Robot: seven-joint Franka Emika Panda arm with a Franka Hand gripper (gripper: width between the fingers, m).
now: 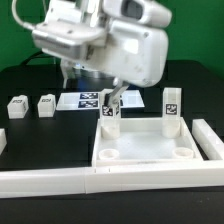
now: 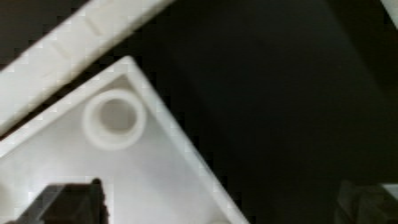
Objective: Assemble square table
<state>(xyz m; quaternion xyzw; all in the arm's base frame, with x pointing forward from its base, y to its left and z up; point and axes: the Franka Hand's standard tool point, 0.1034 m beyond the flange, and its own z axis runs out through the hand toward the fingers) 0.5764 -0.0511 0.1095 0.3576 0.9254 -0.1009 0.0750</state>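
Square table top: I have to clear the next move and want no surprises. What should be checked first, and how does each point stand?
1. Gripper fingers apart: ok.
2. Leg post beneath the gripper seated and released: cannot tell.
3. Far leg post toward the exterior view's right upright in its corner: ok.
4. Both near sockets free: ok.
5. Two loose leg posts lying apart, nothing on them: ok.
6. Square top flush against the L-shaped rail: cannot tell.
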